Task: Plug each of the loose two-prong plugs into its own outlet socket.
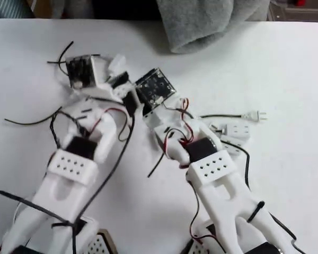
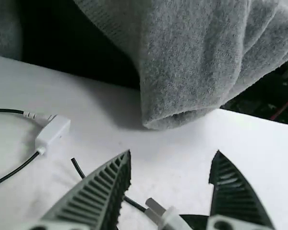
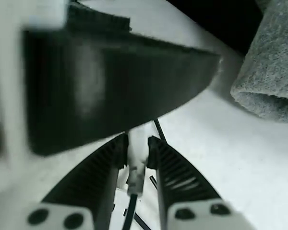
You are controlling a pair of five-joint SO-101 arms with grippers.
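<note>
- Right wrist view: right gripper (image 3: 138, 140) pinched narrow on a white plug (image 3: 136, 163);
- left gripper (image 2: 172, 155) spread wide, facing grey cloth (image 2: 197, 62);
- loose plug (image 1: 256, 115) lying just beside outlet strip (image 1: 237, 130) on table (image 1: 286, 63)

The high view looks steeply down on the tabletop (image 1: 286, 69) from above the arms' bases, facing the far edge. The wrist views look low and close past the left end effector (image 2: 172, 158) and the right end effector (image 3: 138, 141), also facing far. All three share the grey cloth (image 1: 201, 26) at the far edge.
</note>
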